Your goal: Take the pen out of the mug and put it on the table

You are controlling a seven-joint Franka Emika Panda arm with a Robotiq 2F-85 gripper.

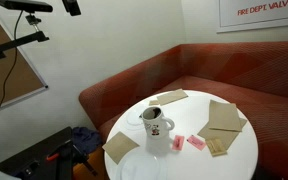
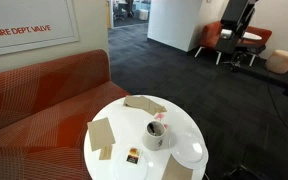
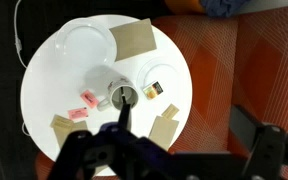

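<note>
The white mug (image 1: 156, 128) stands near the middle of the round white table (image 1: 239, 160), and it shows in both exterior views (image 2: 157, 135). A thin dark pen (image 1: 152, 113) pokes out of its mouth. In the wrist view I look down from high above on the mug (image 3: 121, 96), with a dark stick (image 3: 123, 103) across its mouth. My gripper (image 3: 174, 150) is a dark blur at the bottom of that view. Its fingers are wide apart and empty, well above the mug.
Brown napkins (image 3: 132, 38) (image 3: 166, 125) (image 3: 62, 125), pink packets (image 3: 87, 98), a small dark packet (image 3: 156, 88) and a clear plate (image 3: 84, 40) lie around the mug. A red-brown curved sofa (image 1: 224, 70) wraps the table's far side. A blue cloth (image 1: 82, 135) lies on a red-brown seat.
</note>
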